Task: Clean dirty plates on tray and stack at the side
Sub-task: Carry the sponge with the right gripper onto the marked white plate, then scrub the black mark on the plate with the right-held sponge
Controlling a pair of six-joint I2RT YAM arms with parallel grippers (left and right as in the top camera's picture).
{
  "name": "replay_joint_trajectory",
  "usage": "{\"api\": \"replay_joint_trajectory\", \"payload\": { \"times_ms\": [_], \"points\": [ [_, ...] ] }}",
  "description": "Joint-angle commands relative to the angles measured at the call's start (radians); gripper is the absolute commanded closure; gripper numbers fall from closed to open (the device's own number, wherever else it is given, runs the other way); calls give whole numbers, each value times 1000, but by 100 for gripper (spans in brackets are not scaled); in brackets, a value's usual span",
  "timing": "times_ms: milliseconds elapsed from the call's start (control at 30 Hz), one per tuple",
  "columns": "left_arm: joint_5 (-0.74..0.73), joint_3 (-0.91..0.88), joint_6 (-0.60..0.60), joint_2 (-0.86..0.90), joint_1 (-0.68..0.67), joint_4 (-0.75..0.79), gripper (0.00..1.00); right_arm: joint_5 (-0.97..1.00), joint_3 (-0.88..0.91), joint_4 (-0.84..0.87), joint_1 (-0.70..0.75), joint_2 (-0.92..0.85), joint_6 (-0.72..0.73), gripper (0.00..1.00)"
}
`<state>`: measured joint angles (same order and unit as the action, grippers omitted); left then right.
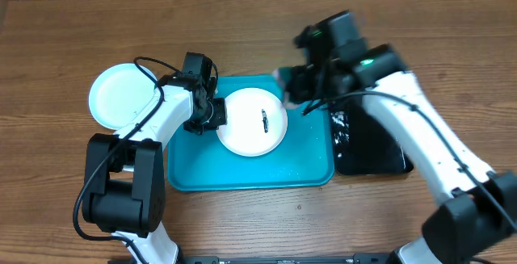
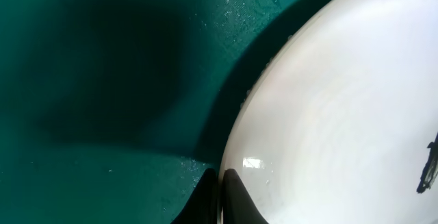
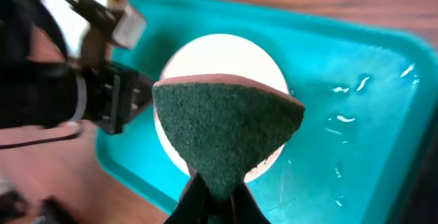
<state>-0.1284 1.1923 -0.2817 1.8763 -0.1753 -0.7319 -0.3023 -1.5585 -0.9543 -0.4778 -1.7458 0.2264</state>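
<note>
Evidently the scrubbing step is at hand: a white plate (image 1: 252, 121) lies flat in the middle of the turquoise tray (image 1: 242, 177), with a short dark smear (image 1: 264, 120) near its centre. The left gripper (image 2: 220, 200) has its jaws pressed together on the plate's left rim, pinching the thin edge between them, probably to steady the plate so it cannot slide on the wet tray when rubbed. The right gripper (image 3: 217, 198) hangs over the tray's far right part and pinches a sponge (image 3: 227, 128) by its narrow end. The green scouring face is turned away from the plate and looks clear of it, though the blurred overhead view does not show how high it is. Water droplets (image 3: 345, 118) glisten on the tray floor. A pale plate (image 1: 121, 94) sits on the wooden table (image 1: 65, 38) just left of the tray, likely the start of the stack. A glossy black tray (image 1: 367, 147) lies just beside the turquoise one on its right.
</note>
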Motion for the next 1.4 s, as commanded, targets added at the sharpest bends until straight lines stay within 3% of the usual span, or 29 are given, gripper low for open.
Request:
{"api": "replay_joint_trajectory", "payload": {
  "times_ms": [0, 300, 900, 1033, 1367],
  "points": [
    [-23, -6, -11, 20, -4, 3, 96, 199, -13, 20, -80, -66, 79, 96],
    [-30, -6, -11, 20, -4, -4, 96, 438, -13, 101, -232, -203, 149, 96],
    [-31, -6, -11, 20, -4, -15, 96, 493, -13, 105, -238, -343, 172, 96],
    [-30, -6, -10, 20, -4, -16, 96, 492, -12, 104, -238, -349, 172, 85],
    [-30, -6, -10, 20, -4, -16, 96, 492, -12, 86, -238, -349, 171, 82]
  ]
}}
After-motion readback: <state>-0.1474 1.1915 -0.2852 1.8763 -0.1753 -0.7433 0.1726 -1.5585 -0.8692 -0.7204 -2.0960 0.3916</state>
